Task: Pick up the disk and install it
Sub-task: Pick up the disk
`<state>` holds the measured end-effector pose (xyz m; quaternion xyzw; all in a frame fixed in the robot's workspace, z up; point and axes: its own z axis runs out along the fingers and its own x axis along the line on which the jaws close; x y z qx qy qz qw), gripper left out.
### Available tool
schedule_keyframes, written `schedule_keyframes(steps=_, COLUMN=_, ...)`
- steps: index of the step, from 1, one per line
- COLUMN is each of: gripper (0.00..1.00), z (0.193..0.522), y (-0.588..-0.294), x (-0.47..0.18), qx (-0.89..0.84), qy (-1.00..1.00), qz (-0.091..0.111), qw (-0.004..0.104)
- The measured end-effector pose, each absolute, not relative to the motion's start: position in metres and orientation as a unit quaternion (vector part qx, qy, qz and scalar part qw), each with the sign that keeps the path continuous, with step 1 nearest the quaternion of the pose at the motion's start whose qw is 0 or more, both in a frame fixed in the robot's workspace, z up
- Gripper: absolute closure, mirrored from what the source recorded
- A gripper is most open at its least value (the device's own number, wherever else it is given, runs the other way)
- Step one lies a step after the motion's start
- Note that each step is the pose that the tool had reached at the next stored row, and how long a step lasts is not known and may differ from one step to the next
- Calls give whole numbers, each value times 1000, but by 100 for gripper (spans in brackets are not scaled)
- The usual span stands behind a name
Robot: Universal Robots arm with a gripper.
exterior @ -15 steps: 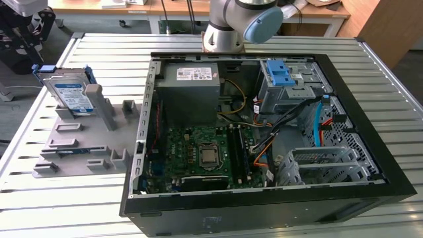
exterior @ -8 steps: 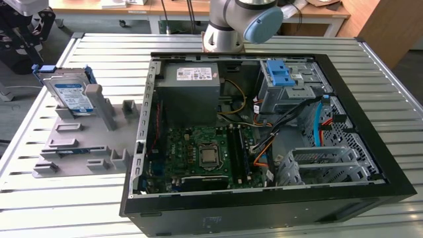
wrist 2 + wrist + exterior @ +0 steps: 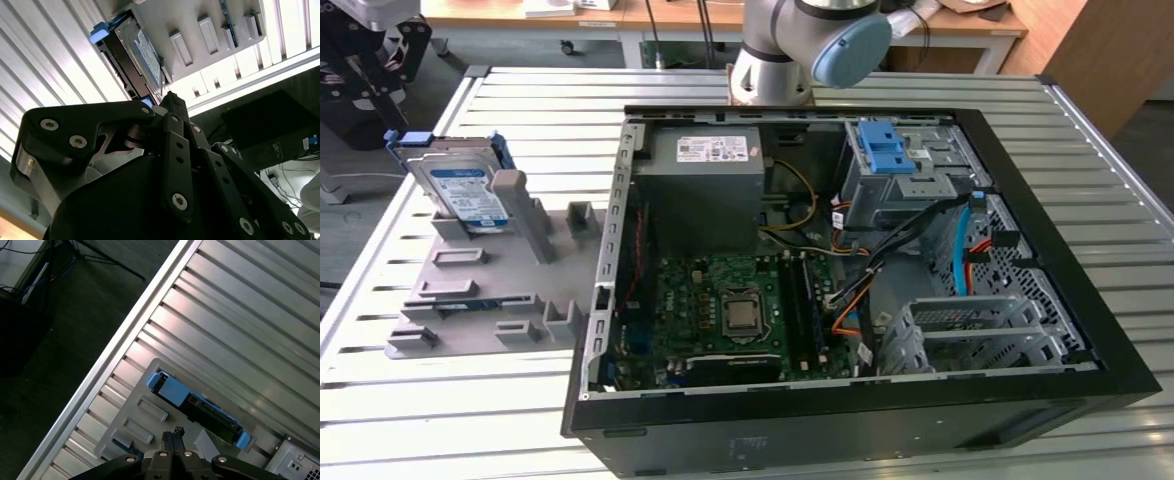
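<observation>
The disk [image 3: 464,190] stands on its edge in a slot of the grey rack [image 3: 467,300], in the upper left of the exterior view; beside the rack, toward the exterior view's right, lies the open black computer case [image 3: 854,400], with a green board [image 3: 734,300] and a grey metal cage [image 3: 907,180] inside; in the first wrist view the gripper [image 3: 173,432] hangs above the rack, its fingers pressed together, holding nothing.
</observation>
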<state>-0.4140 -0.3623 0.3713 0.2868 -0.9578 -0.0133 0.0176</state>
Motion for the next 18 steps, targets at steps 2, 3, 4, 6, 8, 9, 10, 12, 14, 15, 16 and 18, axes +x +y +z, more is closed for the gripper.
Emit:
schedule_keyframes(steps=2, gripper=89, z=371, y=-362, x=-414, qx=290, qy=-957, qz=-13, qw=18)
schedule_keyframes(steps=3, gripper=89, z=371, y=-362, x=-414, qx=291, qy=-956, qz=-13, qw=18)
schedule_keyframes(steps=4, gripper=89, z=371, y=-362, x=-414, qx=293, qy=-956, qz=-13, qw=18)
schedule_keyframes(steps=6, gripper=89, z=371, y=-362, x=-414, qx=295, qy=-955, qz=-13, qw=18)
schedule_keyframes(steps=8, gripper=89, z=371, y=-362, x=-414, qx=298, qy=-954, qz=-13, qw=18)
schedule_keyframes(steps=9, gripper=89, z=371, y=-362, x=-414, qx=299, qy=-954, qz=-13, qw=18)
schedule_keyframes(steps=10, gripper=89, z=371, y=-362, x=-414, qx=300, qy=-954, qz=-13, qw=18)
schedule_keyframes(steps=12, gripper=89, z=371, y=-362, x=-414, qx=302, qy=-953, qz=-13, qw=18)
schedule_keyframes(steps=14, gripper=89, z=371, y=-362, x=-414, qx=305, qy=-952, qz=-13, qw=18)
schedule_keyframes(steps=15, gripper=89, z=371, y=-362, x=-414, qx=306, qy=-952, qz=-13, qw=18)
schedule_keyframes(steps=16, gripper=89, z=371, y=-362, x=-414, qx=308, qy=-951, qz=-13, qw=18)
schedule_keyframes(steps=18, gripper=89, z=371, y=-362, x=-414, qx=312, qy=-950, qz=-13, qw=18)
